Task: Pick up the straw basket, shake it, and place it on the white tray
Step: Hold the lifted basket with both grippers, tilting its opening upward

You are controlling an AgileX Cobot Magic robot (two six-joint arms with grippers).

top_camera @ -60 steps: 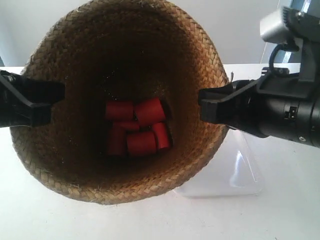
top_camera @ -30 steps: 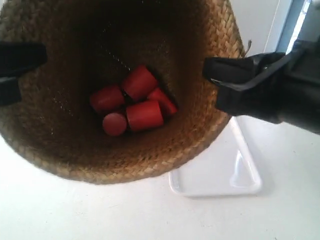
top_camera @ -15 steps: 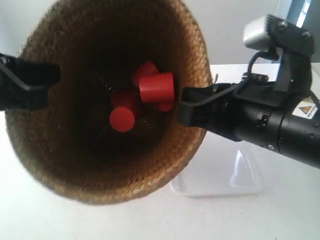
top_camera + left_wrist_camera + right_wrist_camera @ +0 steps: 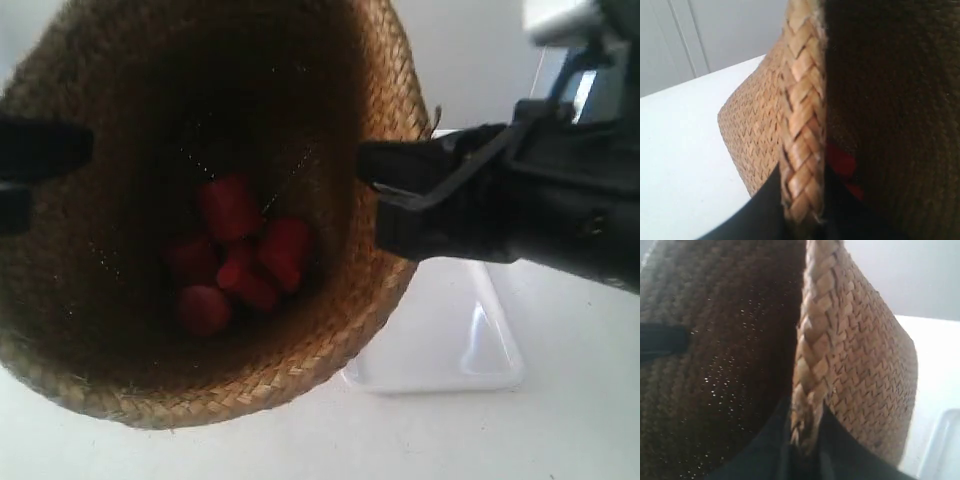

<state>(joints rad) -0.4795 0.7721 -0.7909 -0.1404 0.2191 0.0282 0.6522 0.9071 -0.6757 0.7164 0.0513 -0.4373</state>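
Observation:
The straw basket [image 4: 330, 330] hangs in the air, close to the exterior camera, its dark inside holding several red cylinders [image 4: 235, 255]. My left gripper [image 4: 800, 210] is shut on the braided rim [image 4: 802, 130], one black finger outside and one inside. On the opposite rim [image 4: 812, 355] my right gripper [image 4: 805, 445] is shut the same way. In the exterior view the two grippers pinch the rim at the left edge [image 4: 40, 150] and at the right [image 4: 385, 170]. The white tray [image 4: 450, 350] lies on the table, below and right of the basket, partly hidden by it.
A white tabletop [image 4: 560, 430] spreads under everything, seen also in the left wrist view [image 4: 680, 165]. The black arm body [image 4: 540, 200] at the exterior view's right hangs over the tray's far side. A pale wall stands behind.
The basket has swung between frames, its mouth tilting and shifting left and down since half a second ago. The red cylinders tumbled from the upper middle to the lower left inside.

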